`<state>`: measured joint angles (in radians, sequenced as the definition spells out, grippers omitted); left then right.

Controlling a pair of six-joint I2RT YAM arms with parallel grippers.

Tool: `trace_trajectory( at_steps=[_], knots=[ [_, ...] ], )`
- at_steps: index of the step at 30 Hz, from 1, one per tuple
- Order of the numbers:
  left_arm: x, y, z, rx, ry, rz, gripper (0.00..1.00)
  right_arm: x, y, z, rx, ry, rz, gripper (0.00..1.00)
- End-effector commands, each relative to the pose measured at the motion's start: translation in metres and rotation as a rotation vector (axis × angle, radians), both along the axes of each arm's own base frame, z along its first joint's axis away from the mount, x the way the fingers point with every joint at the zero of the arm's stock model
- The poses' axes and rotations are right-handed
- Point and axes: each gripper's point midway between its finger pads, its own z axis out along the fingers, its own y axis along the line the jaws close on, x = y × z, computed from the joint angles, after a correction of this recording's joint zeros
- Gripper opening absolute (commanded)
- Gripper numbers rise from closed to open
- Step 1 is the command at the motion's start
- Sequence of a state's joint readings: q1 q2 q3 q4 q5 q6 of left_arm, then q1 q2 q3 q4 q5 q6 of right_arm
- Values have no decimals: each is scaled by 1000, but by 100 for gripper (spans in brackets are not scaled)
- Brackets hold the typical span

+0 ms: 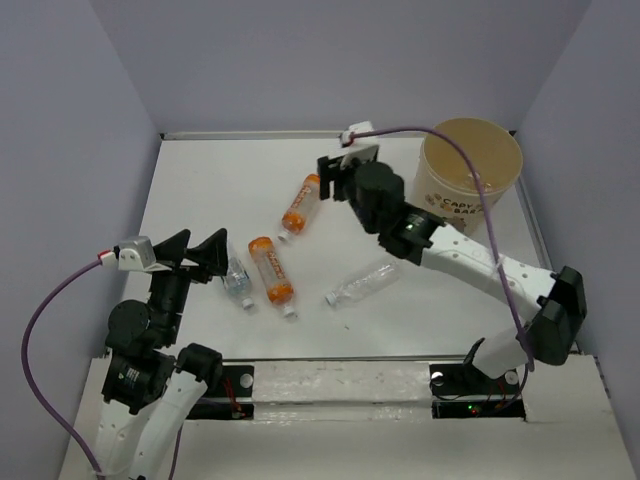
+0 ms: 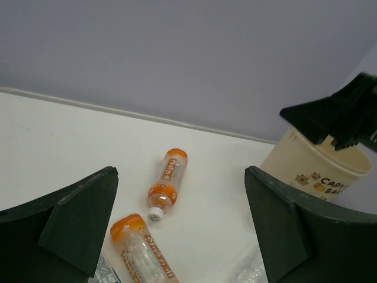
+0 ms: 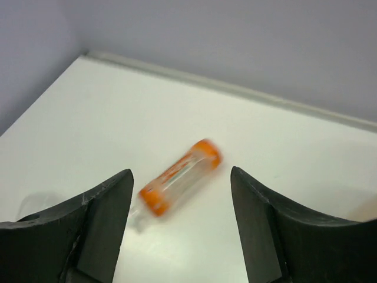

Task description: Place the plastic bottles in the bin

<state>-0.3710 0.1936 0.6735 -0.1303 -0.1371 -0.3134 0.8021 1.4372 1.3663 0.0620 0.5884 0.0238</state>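
Note:
Several plastic bottles lie on the white table (image 1: 200, 180). One orange-labelled bottle (image 1: 300, 205) lies at the middle back, another (image 1: 271, 270) nearer the front. A clear bottle with a blue label (image 1: 238, 283) lies beside it and a clear one (image 1: 362, 285) to the right. The tan bin (image 1: 470, 175) stands upright at the back right. My right gripper (image 1: 332, 178) hovers open just right of the back orange bottle (image 3: 177, 180), which looks blurred between and beyond its fingers (image 3: 106, 206). My left gripper (image 1: 197, 250) is open and empty, left of the blue-labelled bottle.
Pale walls close the table on the left, back and right. In the left wrist view the two orange bottles (image 2: 168, 180) (image 2: 141, 250) lie ahead, with the bin (image 2: 321, 177) and the right arm's black gripper (image 2: 341, 115) at the right.

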Motion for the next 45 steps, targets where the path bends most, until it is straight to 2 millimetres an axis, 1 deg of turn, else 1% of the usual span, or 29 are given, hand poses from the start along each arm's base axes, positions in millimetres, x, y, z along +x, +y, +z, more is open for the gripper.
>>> trace_trajectory(
  at_steps=[1,2,3,5,6,7,8,9,10,12,13,14,17,18,22,24,25,27,28,31,35,36,38,39,40,41,42,44,45],
  knots=[
    [11,24,-2,-30,35,147,99,-50,117,-75,-60,184,306,72],
    [11,27,-3,-35,41,166,99,-59,134,-82,-65,208,347,71],
    [11,31,-3,-43,42,185,99,-74,161,-97,-66,255,418,71],
    [9,35,-1,-53,34,199,99,-86,181,-115,-68,322,471,71],
    [8,38,-1,-59,33,215,99,-89,193,-113,-36,339,486,71],
    [6,40,0,-65,27,220,99,-87,202,-135,-53,376,488,71],
    [6,41,2,-68,22,226,99,-91,211,-143,-57,393,500,71],
    [5,40,3,-70,16,220,99,-91,218,-145,-42,416,505,72],
    [5,39,2,-68,17,216,99,-95,229,-166,-68,453,513,72],
    [6,37,2,-65,20,202,99,-93,236,-185,-81,491,503,74],
    [6,36,1,-61,21,201,99,-90,241,-184,-77,492,499,75],
    [6,36,2,-60,19,197,99,-87,243,-207,-113,524,478,75],
    [5,34,2,-57,14,185,99,-83,250,-222,-123,541,469,76],
    [4,33,2,-56,12,179,99,-82,251,-238,-145,562,455,76],
    [3,32,3,-56,5,170,99,-76,248,-261,-196,583,407,77],
    [2,31,5,-57,0,166,99,-72,244,-267,-226,582,377,78],
    [2,30,5,-54,-2,156,99,-67,239,-275,-251,578,341,79],
    [1,28,6,-53,-7,145,99,-67,238,-284,-271,590,334,80],
    [1,28,6,-53,-7,145,99,-70,240,-294,-281,609,348,80],
    [1,27,6,-53,-7,142,99,-73,244,-309,-285,642,365,80],
    [2,26,6,-53,-8,136,99,-67,247,-311,-280,630,339,75],
    [2,25,6,-52,-6,134,99,-66,247,-307,-271,625,333,67],
    [2,25,5,-51,-4,134,99,-67,246,-297,-268,599,317,61],
    [2,25,5,-51,-5,134,99,-70,247,-280,-262,571,325,56],
    [2,25,5,-50,-4,133,99,-66,242,-269,-262,542,296,53],
    [2,25,6,-51,-7,131,99,-69,242,-257,-261,520,297,52],
    [2,24,6,-51,-8,128,99,-69,237,-234,-247,486,296,51],
    [2,24,6,-50,-9,125,99,-73,230,-211,-235,450,291,50],
    [2,24,6,-51,-10,125,99,-73,229,-191,-200,426,295,50]
  ],
)
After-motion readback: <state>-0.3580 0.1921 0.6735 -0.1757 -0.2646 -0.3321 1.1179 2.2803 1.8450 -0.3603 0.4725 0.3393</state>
